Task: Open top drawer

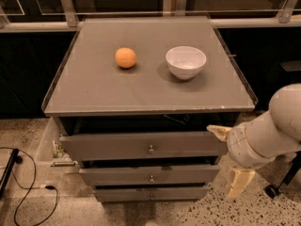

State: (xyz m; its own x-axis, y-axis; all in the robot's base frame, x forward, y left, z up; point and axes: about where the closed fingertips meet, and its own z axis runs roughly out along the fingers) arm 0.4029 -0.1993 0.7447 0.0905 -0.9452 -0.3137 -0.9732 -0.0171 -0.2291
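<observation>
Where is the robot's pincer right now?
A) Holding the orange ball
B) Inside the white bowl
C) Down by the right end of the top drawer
C: the pincer is open, low beside the cabinet at the right end of the top drawer, while the white bowl and the orange ball sit untouched on the top.

No writing, label, brand, number or sign can be read, neither on the top drawer (117,146) nor on the white bowl (186,61), though fine print may be lost in the dim view. The gripper (225,160), jaws spread, sits at the drawer's right end and carries no markings.
</observation>
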